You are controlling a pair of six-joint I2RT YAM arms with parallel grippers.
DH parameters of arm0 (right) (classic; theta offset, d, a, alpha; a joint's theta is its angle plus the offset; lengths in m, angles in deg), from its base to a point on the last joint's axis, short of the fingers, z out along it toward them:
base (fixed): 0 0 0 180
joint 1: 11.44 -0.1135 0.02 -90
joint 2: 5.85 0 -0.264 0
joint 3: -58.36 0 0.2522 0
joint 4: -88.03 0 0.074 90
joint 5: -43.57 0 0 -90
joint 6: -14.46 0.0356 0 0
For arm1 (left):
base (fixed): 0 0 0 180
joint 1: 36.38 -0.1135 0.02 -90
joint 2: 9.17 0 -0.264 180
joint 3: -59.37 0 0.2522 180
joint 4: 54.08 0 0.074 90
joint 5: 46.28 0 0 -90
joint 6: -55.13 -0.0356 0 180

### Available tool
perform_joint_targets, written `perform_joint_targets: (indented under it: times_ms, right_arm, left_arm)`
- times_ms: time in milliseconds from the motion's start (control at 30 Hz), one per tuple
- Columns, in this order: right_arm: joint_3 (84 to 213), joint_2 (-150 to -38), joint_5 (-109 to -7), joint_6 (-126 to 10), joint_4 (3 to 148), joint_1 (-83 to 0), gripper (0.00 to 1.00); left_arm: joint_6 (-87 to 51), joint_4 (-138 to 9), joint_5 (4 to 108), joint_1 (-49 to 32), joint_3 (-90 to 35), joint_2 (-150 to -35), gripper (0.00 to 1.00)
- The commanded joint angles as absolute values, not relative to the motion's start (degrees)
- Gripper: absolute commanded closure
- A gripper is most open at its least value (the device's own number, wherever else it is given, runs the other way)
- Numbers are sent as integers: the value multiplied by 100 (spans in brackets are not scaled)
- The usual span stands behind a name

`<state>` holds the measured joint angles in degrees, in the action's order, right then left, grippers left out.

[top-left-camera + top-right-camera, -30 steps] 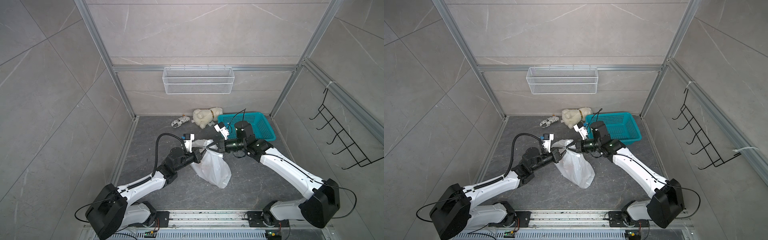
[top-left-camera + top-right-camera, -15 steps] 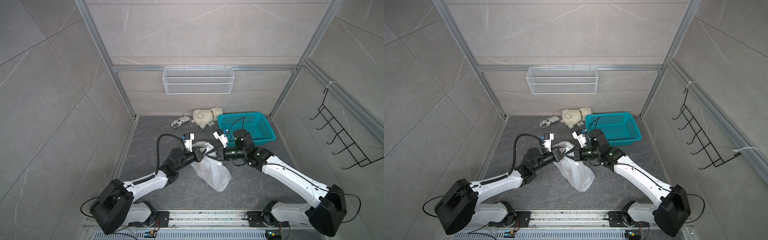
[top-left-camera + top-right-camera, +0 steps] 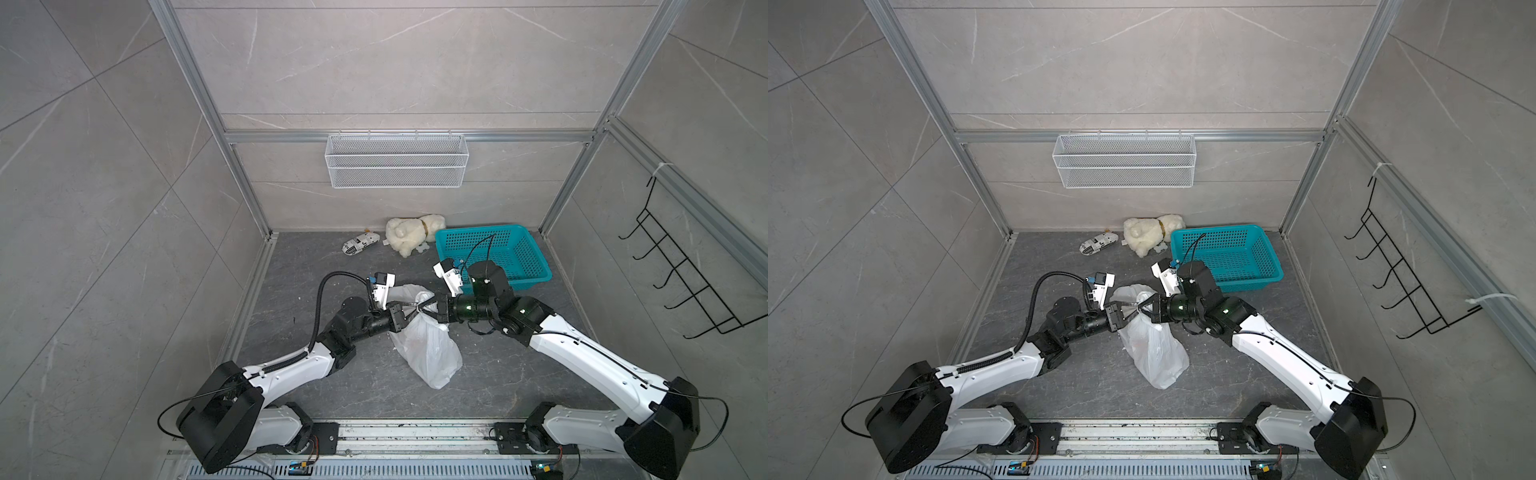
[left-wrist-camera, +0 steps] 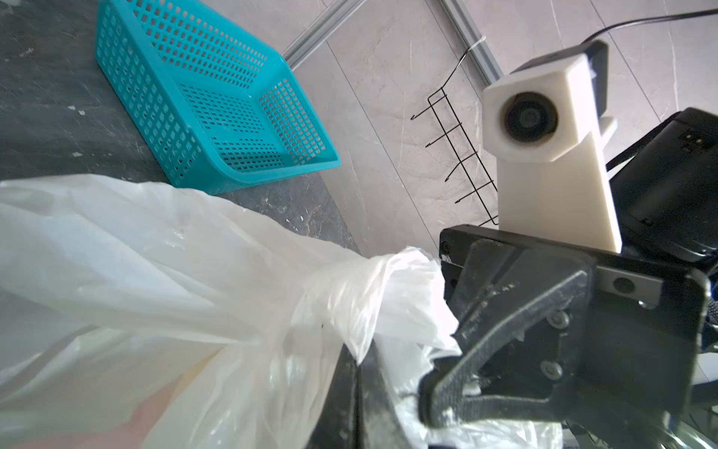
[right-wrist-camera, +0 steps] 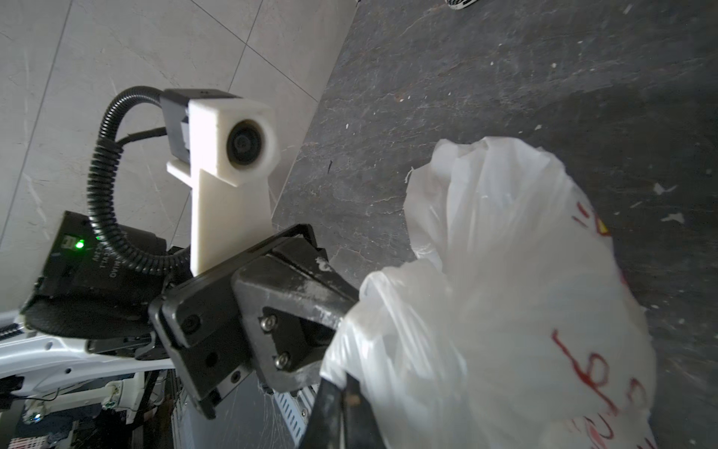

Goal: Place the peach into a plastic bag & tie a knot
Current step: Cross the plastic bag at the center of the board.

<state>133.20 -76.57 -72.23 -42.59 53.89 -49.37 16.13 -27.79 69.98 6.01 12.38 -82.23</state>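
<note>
Entry: plastic bag (image 3: 430, 353), white, at centre frame in both top views, body hanging above dark bench (image 3: 332, 266). I log left jaws and right jaws both clamped on its gathered neck, tips meeting. Teal basket (image 3: 515, 253) to upper right.

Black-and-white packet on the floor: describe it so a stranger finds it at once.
Start at the white wire shelf on the back wall and drop to the floor below it. There a cream plush toy lies beside a teal basket; the packet is on the toy's other side, small, the only thing printed black and white.
</note>
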Motion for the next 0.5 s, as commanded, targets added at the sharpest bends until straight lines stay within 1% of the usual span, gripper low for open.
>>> perform_joint_targets:
  times_ms: [0, 133, 233, 300, 400, 467]
  right_arm:
    - [13458, -7501, -6896, -4604, 4997, -4949, 96]
    - [13547, -7588, -7133, -4675, 4992, -4949, 96]
    - [13582, -7632, -7285, -4677, 5006, -4941, 96]
    - [13593, -7642, -7468, -4648, 5080, -4932, 96]
    - [13567, -7634, -7578, -4584, 5227, -4923, 94]
    - [13567, -7667, -7574, -4578, 5215, -4926, 93]
  left_arm:
    - [1660, -2855, 7629, 610, 823, -8269, 100]
    - [1798, -2707, 8008, 614, 554, -8602, 99]
    - [1790, -2671, 7988, 616, 483, -8656, 97]
    - [1795, -2645, 7952, 617, 462, -8672, 92]
    - [1879, -2525, 7999, 617, 463, -8761, 79]
    - [1924, -2427, 7984, 616, 498, -8775, 73]
